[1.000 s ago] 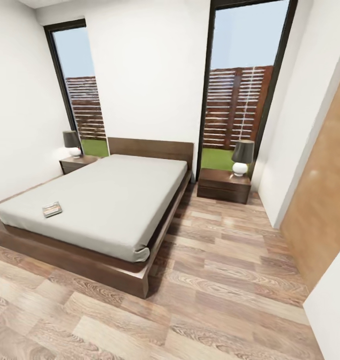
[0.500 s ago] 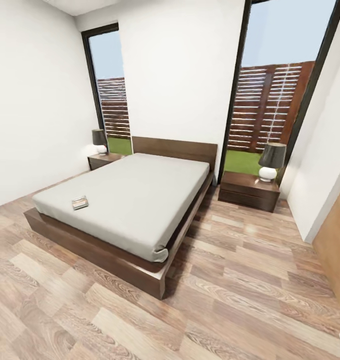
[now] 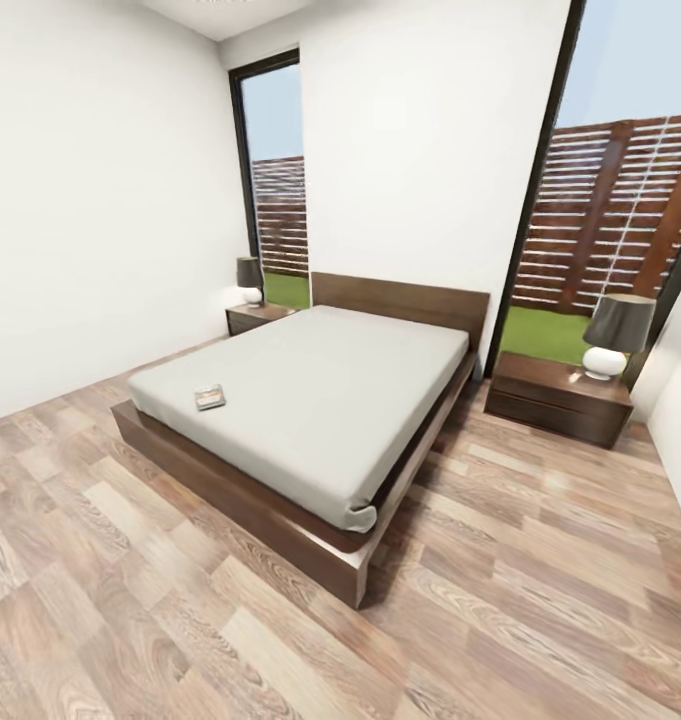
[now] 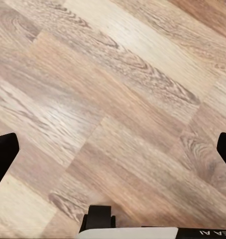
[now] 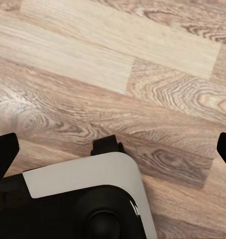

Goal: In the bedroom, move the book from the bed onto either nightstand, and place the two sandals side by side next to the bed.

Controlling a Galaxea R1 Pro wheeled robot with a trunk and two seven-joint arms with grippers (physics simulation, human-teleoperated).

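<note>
The bed (image 3: 320, 400) with its pale grey mattress and dark brown frame stands in the middle of the head view. The book (image 3: 211, 397) lies flat on the mattress near the foot-end left corner. One nightstand (image 3: 558, 396) stands right of the bed and a second nightstand (image 3: 256, 316) sits at the far left by the headboard. The sandals are out of view. My left gripper (image 4: 113, 149) hangs open over bare floor planks in the left wrist view. My right gripper (image 5: 113, 149) is open too, above the floor and part of the robot's white and black base (image 5: 78, 199).
Each nightstand carries a lamp with a dark shade, at right (image 3: 613, 335) and at far left (image 3: 249, 280). Tall dark-framed windows (image 3: 620, 200) flank the headboard. Wood-plank floor (image 3: 180, 620) spreads wide in front of and to both sides of the bed. White walls close the room.
The whole head view has shifted: the bed, book and nightstands now sit further right, and more of the left wall and floor shows. The camera turned; nothing in the room moved.
</note>
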